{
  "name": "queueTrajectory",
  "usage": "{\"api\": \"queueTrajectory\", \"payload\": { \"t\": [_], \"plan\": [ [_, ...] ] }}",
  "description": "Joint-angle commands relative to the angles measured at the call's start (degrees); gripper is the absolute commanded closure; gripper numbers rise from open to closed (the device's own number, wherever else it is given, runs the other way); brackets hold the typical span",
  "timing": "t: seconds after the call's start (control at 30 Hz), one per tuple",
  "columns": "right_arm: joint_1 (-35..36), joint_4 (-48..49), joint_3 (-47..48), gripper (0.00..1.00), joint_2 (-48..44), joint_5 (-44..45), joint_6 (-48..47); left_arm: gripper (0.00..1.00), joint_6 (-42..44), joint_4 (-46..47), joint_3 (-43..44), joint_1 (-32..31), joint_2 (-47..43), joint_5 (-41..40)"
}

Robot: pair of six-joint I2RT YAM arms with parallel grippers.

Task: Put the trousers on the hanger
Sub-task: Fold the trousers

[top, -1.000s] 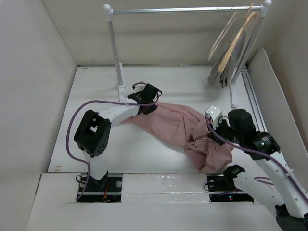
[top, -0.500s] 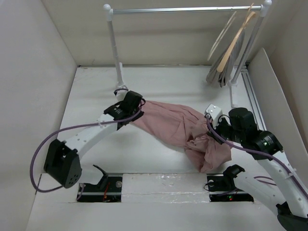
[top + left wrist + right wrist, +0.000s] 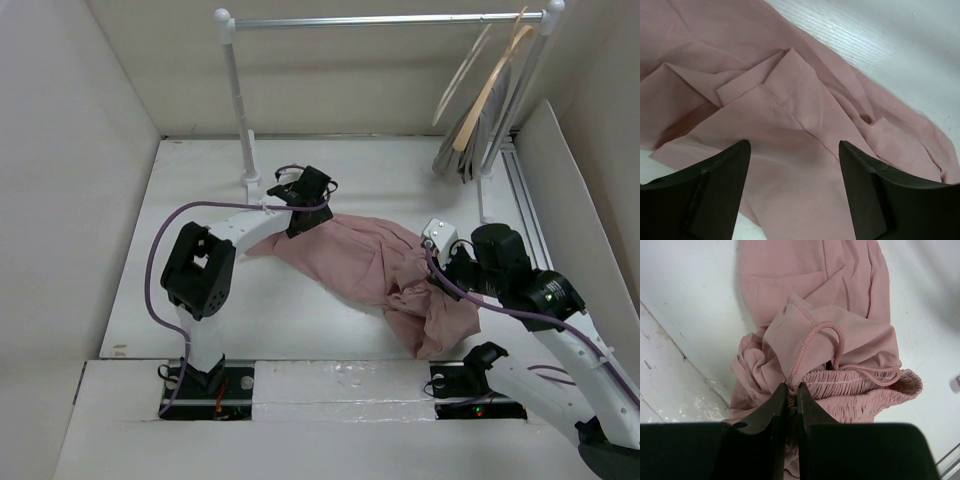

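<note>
trousers [image 3: 370, 262] crumpled, hanger [image 3: 450, 88] on rail [image 3: 390, 19] — beside grey garment [image 3: 458, 155]

The trousers [image 3: 370, 265] were dusty pink, hanger [image 3: 460, 72] pale cream, tabletop [image 3: 200, 200] white, cable [image 3: 155, 250] purple, garment [image 3: 455, 160] grey, rail [image 3: 380, 20] silver.

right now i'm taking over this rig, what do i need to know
Left fingers: open over the leg end of the trousers, gripping nothing.
Right fingers: shut on the gathered waist.
The trousers lie crumpled on the table; the hanger hangs on the rail, far right, beside a wooden hanger.
Done: waist grasped.
Left: grip the leg end, fetch the hanger, drape the trousers over its crossbar.
</note>
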Motion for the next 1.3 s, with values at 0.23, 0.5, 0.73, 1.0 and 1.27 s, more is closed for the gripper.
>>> {"api": "queueTrajectory", "payload": {
  "t": [0.23, 0.5, 0.73, 1.0, 1.27],
  "plan": [
    [0.5, 4.0, 0.7, 0.96, -1.1, -1.8, -0.1, 0.66, 1.3, -3.9, 1.3, -0.6, 1.7, -0.9],
    [0.5, 4.3, 1.7, 0.96, -1.2, -1.6, -0.4, 1.00, 1.8, -7.1, 1.7, -0.6, 1.0, -3.7],
    [1.9, 0.3, 4.2, 0.97, -0.9, -1.8, -1.9, 1.00, -2.8, -12.2, -8.4, -1.2, -22.4, -7.0],
    [11.9, -12.0, 6.4, 0.96, 0.9, -2.9, -3.1, 1.00, -28.1, -30.7, -26.8, -12.2, -52.6, -4.7],
    [22.1, -23.2, 5.5, 0.96, 3.3, -6.5, -2.7, 1.00, -37.1, -41.9, -26.8, -17.6, -67.9, -5.5]
  ]
}}
